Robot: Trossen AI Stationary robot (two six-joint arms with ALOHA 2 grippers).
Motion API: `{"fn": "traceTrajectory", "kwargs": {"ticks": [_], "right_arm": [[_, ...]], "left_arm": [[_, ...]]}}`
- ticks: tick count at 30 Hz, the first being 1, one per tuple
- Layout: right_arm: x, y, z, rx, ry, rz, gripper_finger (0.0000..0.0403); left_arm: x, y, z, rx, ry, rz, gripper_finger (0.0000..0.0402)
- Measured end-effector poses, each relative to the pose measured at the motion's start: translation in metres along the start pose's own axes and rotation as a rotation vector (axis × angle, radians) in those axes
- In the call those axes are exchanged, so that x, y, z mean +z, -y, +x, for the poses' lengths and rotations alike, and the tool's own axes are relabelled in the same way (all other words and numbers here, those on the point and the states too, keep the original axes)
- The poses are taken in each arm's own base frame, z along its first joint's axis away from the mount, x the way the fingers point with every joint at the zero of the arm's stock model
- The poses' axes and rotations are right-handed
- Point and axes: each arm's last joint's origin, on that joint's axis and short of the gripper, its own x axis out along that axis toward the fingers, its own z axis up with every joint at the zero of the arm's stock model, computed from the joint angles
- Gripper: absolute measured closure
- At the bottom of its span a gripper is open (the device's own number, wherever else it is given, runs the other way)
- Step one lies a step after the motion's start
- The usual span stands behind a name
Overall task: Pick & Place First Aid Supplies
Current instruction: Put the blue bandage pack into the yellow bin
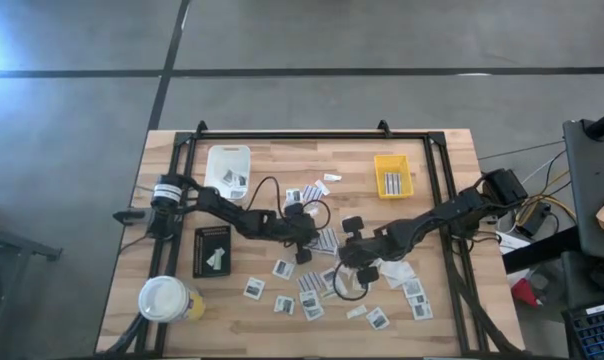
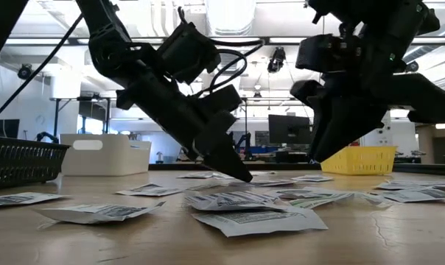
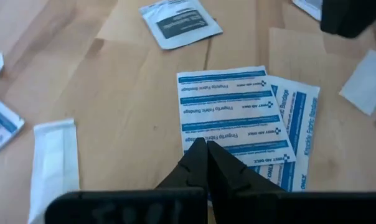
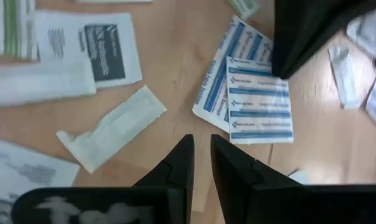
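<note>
First aid supplies lie scattered over the wooden table: white packets with dark patches (image 1: 283, 268) and two overlapping blue-striped bandage packets (image 3: 235, 115), also seen as striped packets (image 4: 259, 99) in the right wrist view. My left gripper (image 3: 205, 147) is shut with its tips down on the upper striped packet, near the table's middle (image 1: 310, 250). My right gripper (image 4: 202, 142) hovers a little to the right (image 1: 344, 272), slightly open over bare wood, with nothing between its fingers. A long white wrapper (image 4: 113, 127) lies flat beside it. My left gripper meets the upper striped packet at its near edge (image 3: 197, 134), close to one corner. The fingers slant down from the table's left, and their tips rest at table height (image 2: 241, 175). The packet lies flat on the other striped packet. The fingers hide whether a layer sits between them.
A white tray (image 1: 229, 165) and a yellow tray (image 1: 392, 175) stand at the far side, and a black tray (image 1: 212, 250) stands at the left. A white-topped yellow cup (image 1: 165, 298) stands at the near left corner. Packets cover the near middle and right.
</note>
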Motion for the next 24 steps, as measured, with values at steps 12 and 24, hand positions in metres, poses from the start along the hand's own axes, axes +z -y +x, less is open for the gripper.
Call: {"fn": "traceTrajectory", "kwargs": {"ticks": [12, 24], "right_arm": [[-0.006, 0.002, 0.006, -0.113, -0.028, -0.301, 0.0277], [-0.009, -0.006, 0.033, -0.162, -0.098, -0.308, 0.0285]], "left_arm": [[-0.001, 0.001, 0.000, -0.039, -0.018, -0.029, 0.0400], [-0.002, 0.001, 0.000, -0.048, -0.026, -0.027, 0.0400]]}}
